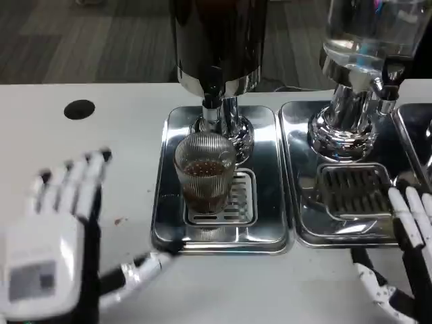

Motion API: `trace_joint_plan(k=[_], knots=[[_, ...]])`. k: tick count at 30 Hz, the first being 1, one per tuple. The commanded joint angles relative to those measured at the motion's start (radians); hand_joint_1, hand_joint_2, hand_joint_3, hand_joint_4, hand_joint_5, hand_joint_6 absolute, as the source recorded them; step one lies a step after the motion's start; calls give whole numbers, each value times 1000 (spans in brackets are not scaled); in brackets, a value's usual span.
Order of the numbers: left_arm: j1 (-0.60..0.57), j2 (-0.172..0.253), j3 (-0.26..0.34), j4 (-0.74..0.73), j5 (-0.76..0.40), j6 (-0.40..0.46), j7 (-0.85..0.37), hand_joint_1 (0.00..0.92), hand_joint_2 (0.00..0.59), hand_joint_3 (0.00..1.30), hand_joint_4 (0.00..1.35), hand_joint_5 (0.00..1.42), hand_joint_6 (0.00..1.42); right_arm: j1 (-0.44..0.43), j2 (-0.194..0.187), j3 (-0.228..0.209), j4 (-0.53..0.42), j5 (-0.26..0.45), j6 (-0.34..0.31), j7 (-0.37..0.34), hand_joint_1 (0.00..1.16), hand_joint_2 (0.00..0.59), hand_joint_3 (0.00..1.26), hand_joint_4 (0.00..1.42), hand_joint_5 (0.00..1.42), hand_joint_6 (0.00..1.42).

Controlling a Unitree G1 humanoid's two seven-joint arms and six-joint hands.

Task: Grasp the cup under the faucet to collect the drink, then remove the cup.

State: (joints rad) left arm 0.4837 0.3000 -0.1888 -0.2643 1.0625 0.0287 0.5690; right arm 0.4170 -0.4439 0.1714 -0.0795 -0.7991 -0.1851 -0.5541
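Under the dark dispenser's faucet (212,91), on the grate of the left drip tray (169,223), your cup (205,172) stands upright, a ribbed clear glass with brown drink in its lower part. From your left hand (57,229) the cup lies to the right and slightly farther away, its long axis vertical, so a grasp would have to come in from the side, across the tray's left rim. That hand is open and holds nothing: fingers extended and apart toward the far side, thumb reaching right until its tip is at the tray's near edge, still apart from the cup. Your right hand (412,263) sits at the near right, over the near rim of the second drip tray (297,223); it is partly cut off by the frame, but its fingers are extended and apart. The left hand looks the nearer one. Whether drink is flowing from the faucet now is too hard to make out.
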Motion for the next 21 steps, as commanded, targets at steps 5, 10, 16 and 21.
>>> trace_joint_plan(k=[5, 10, 16, 21], knots=[[-3, 13, -66, 212, 8, -29, 121, 0, 71, 7, 0, 118, 93, -47, 36, -18, -157, 179, 13, 262, 356, 266, 0, 0, 0, 83], [-4, 24, -72, 236, 1, -28, 134, 0, 71, 6, 0, 116, 87, -150, 69, -8, -168, 311, 80, 470, 493, 247, 0, 0, 0, 38], [14, 28, -72, 225, -3, -23, 139, 0, 79, 5, 0, 115, 82, -271, 115, 24, -152, 323, 162, 579, 563, 201, 0, 0, 0, 20], [42, 32, -61, 218, -9, -22, 154, 0, 84, 5, 0, 115, 81, -348, 163, 42, -113, 322, 216, 603, 585, 189, 0, 0, 0, 15]])
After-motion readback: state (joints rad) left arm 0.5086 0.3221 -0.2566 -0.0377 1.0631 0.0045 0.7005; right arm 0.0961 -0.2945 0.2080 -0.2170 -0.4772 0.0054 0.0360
